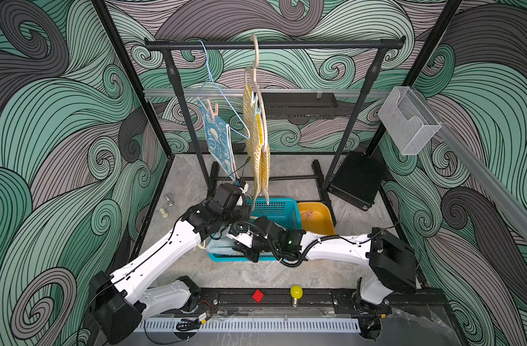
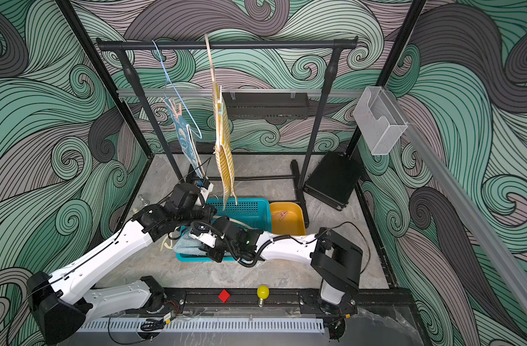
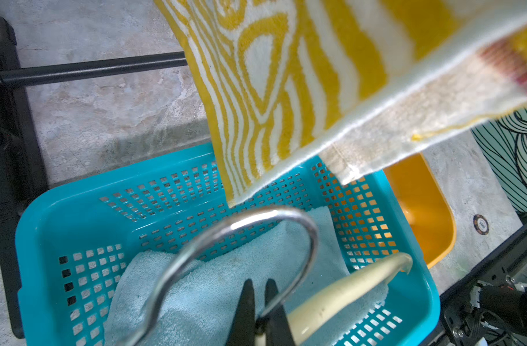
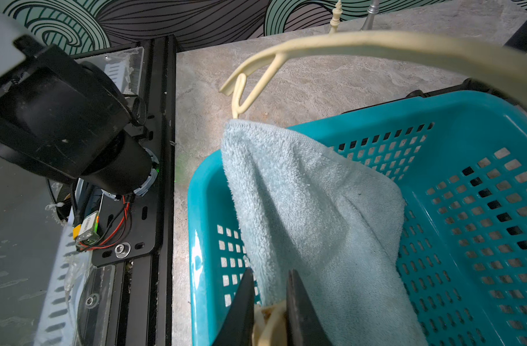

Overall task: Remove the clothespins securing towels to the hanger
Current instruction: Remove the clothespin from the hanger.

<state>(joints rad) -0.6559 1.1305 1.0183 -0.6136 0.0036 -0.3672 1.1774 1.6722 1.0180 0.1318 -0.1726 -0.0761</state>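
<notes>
Right wrist view shows the nearest work: the right gripper (image 4: 270, 271) stands narrow about a cream peg (image 4: 268, 325). Its jaws seem to press both sides of the peg, at the edge of the fluffy blue towel (image 4: 316, 209). That terry cloth drapes over the rim of the perforated teal basket (image 4: 466, 113) and rises to a smooth cream plastic hanger (image 4: 376, 42). The left gripper (image 3: 259, 283) pinches tight on the hanger's bent steel hook (image 3: 256, 215), holding it above the basket.

The step in hand looks like squeezing that peg open. Next comes a firm squeeze on its tail ends, then a straight pull off the terry so the cloth does not drag. After that, a drop into the glossy orange tub (image 1: 322, 209), where one pink peg (image 1: 307, 215) lies.

Farther back, the thick yellow-and-white striped towel (image 1: 257, 143) hangs from the black rail (image 1: 316, 45). So does the thin bunny towel (image 1: 217, 137), pinned by pink pegs (image 1: 211, 109); both are on their own hangers and not yet unpinned.
</notes>
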